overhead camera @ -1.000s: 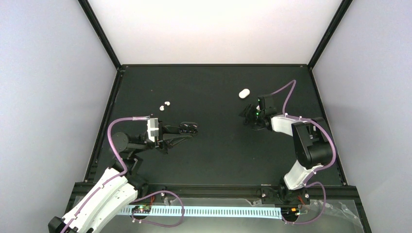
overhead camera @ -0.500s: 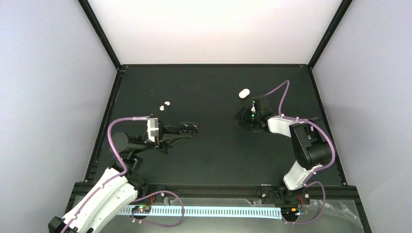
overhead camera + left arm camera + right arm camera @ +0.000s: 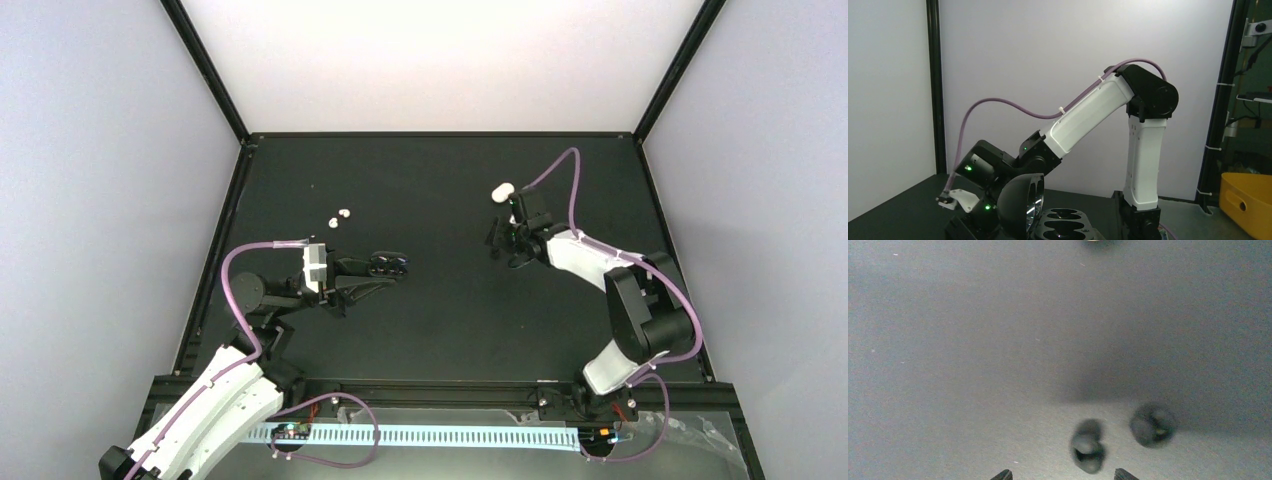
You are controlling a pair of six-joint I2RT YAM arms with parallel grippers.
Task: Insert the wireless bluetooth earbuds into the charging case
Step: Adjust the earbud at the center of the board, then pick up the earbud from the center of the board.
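Tiny, likely light and slick earbuds (image 3: 345, 212) want a gentle pinch across the body; right end effector (image 3: 1060, 474) half open, empty; left end effector (image 3: 380, 266) clamped on the charging case (image 3: 1063, 225)

Pale lilac walls (image 3: 90, 150) and black posts (image 3: 205, 68) enclose a matte black table (image 3: 450, 330).
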